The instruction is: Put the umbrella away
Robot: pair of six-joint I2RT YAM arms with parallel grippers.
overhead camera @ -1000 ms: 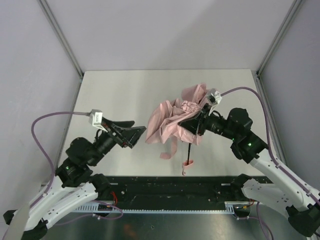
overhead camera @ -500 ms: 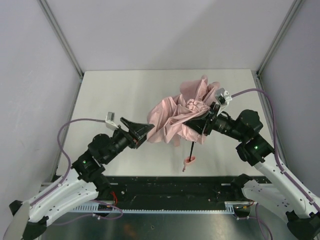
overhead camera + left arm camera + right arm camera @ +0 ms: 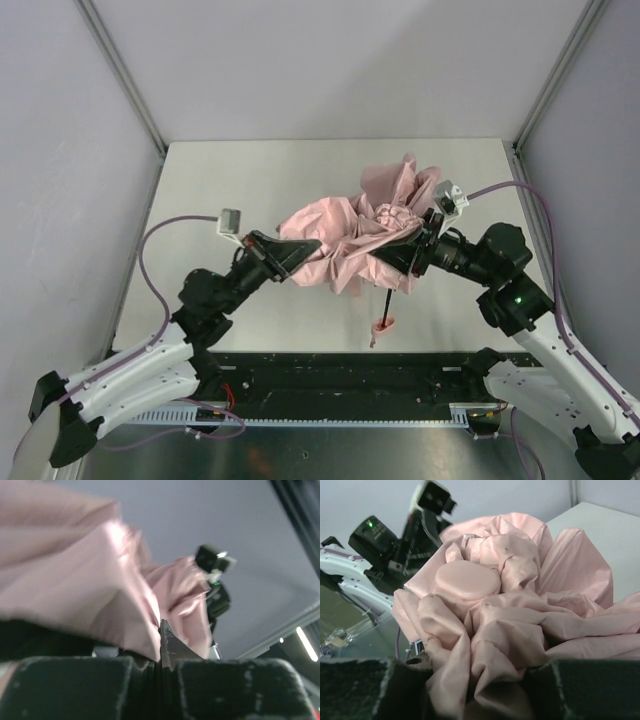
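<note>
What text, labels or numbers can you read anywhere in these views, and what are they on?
No readable text in any view.
Umbrella: plain pink fabric, no print or label showing.
Right arm: a green light, no legible lettering.

A pale grey worktop point(image 3: 240, 180) fills the middle of the scene, its surface smooth with a dull sheen. Plain light grey walls close it in: one at the far side point(image 3: 330, 60), one on the left point(image 3: 50, 150) and one on the right point(image 3: 600, 150). A slim metal post point(image 3: 120, 75) runs up from the far left corner and another point(image 3: 560, 70) from the far right corner. Along the near edge lies a black rail point(image 3: 340, 375), and just nearer still a slotted pale strip point(image 3: 330, 423).
</note>
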